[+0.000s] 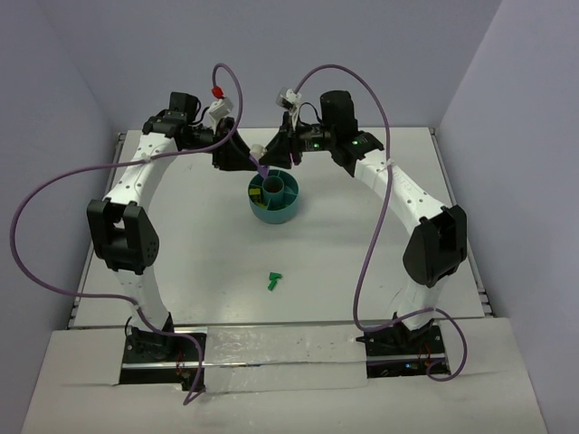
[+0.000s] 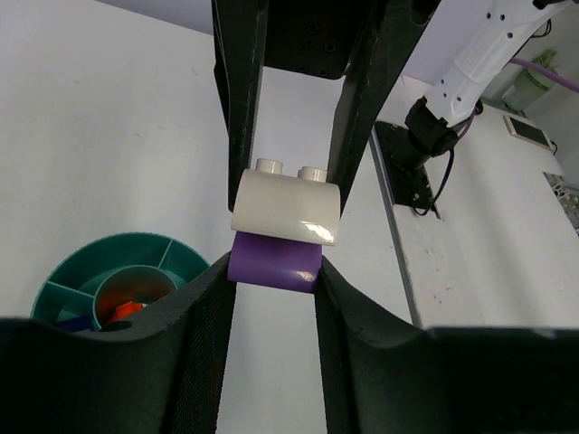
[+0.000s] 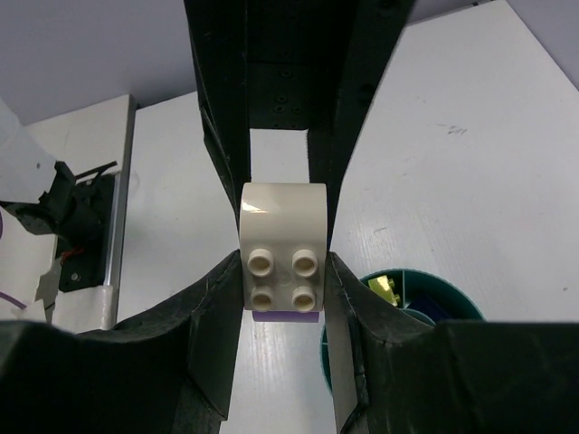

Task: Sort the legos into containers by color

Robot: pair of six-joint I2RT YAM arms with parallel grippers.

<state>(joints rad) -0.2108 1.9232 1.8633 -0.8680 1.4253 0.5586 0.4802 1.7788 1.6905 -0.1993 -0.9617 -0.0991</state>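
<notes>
A purple-and-white lego (image 2: 288,210) hangs between both grippers, above the table just behind the teal divided bowl (image 1: 271,215). My left gripper (image 2: 274,271) is shut on its purple half (image 2: 274,262). My right gripper (image 3: 282,271) is shut on its white half (image 3: 282,226), studs towards the camera. In the top view the two grippers, left (image 1: 246,161) and right (image 1: 276,155), meet tip to tip. The bowl (image 2: 54,276) holds orange-red bits (image 2: 127,310) in its central ring and a yellow piece (image 3: 384,287) in one compartment. A dark green lego (image 1: 274,281) lies on the table nearer the arm bases.
The white table (image 1: 199,253) ends in a raised edge on the left and right. The purple cables (image 1: 371,244) loop over both arms. The right arm's base and mount (image 2: 425,136) show in the left wrist view.
</notes>
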